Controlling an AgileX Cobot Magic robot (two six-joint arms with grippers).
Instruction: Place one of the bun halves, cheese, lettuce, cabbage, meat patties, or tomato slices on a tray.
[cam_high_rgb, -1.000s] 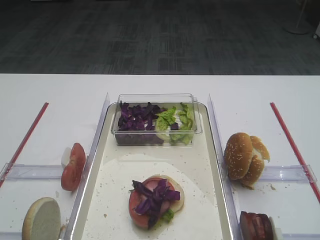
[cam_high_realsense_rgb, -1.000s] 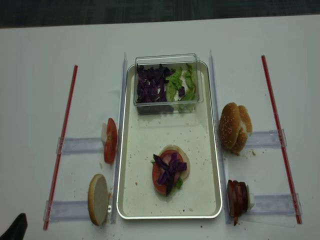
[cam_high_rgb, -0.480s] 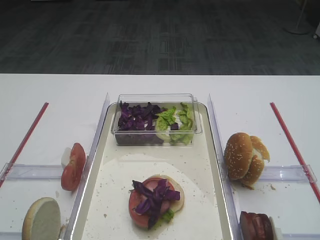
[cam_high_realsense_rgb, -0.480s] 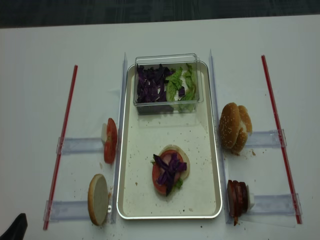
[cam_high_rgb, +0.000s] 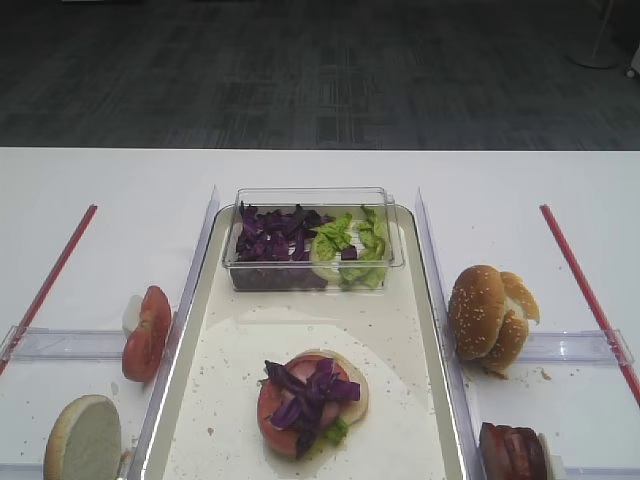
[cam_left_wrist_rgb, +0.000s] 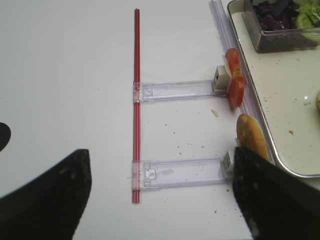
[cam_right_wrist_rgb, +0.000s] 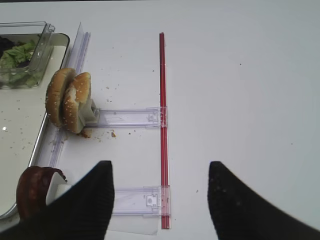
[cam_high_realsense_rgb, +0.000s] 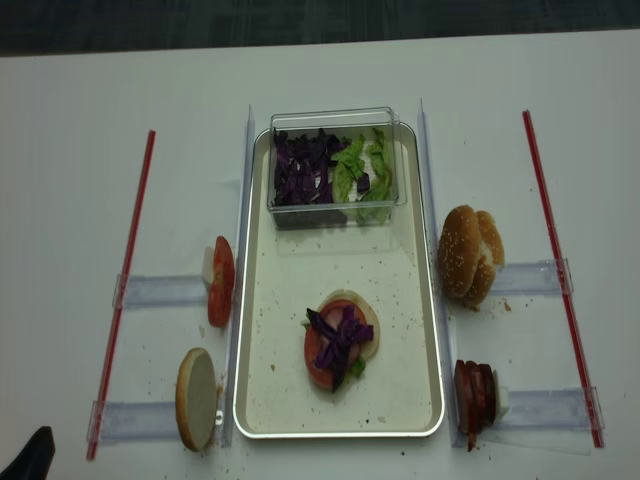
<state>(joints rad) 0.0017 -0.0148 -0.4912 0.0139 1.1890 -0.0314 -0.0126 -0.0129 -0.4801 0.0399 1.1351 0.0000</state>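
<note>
- Cream-speckled floor and a silvery rim mark the tray (cam_high_realsense_rgb: 425, 330) at the centre of the overhead frame; a partial stack sits lower centre: a pale bun half under a tomato slice (cam_high_realsense_rgb: 322, 352), topped with cabbage (cam_high_realsense_rgb: 340, 336).
- A clear tub (cam_high_realsense_rgb: 335, 160) at the tray's upper end holds more purple shreds and lettuce (cam_high_realsense_rgb: 362, 170).
- On the tabletop (cam_high_realsense_rgb: 70, 200), left of the tray: tomato slices (cam_high_realsense_rgb: 220, 280) on edge and 1 flat-faced bun half (cam_high_realsense_rgb: 197, 398). Right of it: seeded bun halves (cam_high_realsense_rgb: 468, 255) and the meat patties (cam_high_realsense_rgb: 476, 394).
- The left claw (cam_left_wrist_rgb: 160, 200) hangs spread at the bottom of its wrist view, pinching nothing; the right claw (cam_right_wrist_rgb: 160, 200) likewise stands spread and empty.
- Next is probably a patty, though that is a guess. Approach the rack from above, pinch 1 disc only, then lower it squarely onto the stack so the shreds stay put.
</note>
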